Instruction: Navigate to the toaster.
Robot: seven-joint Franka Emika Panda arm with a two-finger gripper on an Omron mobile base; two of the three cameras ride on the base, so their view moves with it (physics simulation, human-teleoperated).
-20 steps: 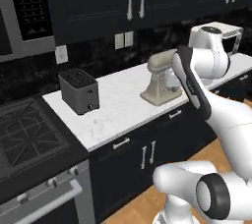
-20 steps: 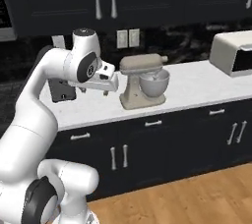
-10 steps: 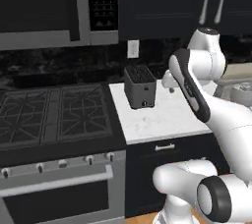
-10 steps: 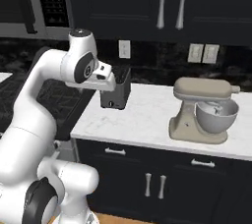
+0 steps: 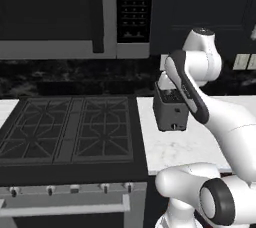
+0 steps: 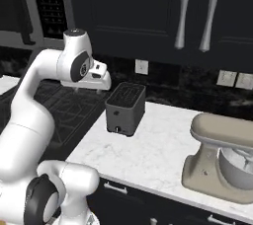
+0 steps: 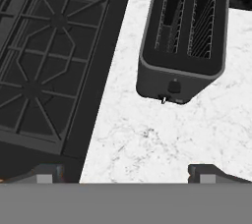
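Observation:
The toaster point(image 6: 126, 108) is a dark grey box with two slots on top, standing on the white marble counter point(image 6: 148, 155) close to the stove. In the left base view my arm partly covers the toaster point(image 5: 169, 114). The hand view looks down on the toaster point(image 7: 184, 36), with its small controls on the near end. My gripper point(image 7: 128, 174) hovers above the counter in front of it, open, with nothing between its fingertips point(image 7: 49, 173). From the right base view the gripper point(image 6: 88, 86) hangs left of the toaster, above the counter's edge.
A black gas cooktop point(image 5: 70, 127) adjoins the counter on the left, with a microwave point(image 5: 65, 12) above it. A beige stand mixer point(image 6: 222, 155) stands at the right of the counter. Dark upper cabinets point(image 6: 192, 14) and wall outlets point(image 6: 142, 66) line the back.
Both base views have shifted: the base has turned to the left. The toaster now appears larger and closer, the cooktop is in front, and the mixer sits at the right edge.

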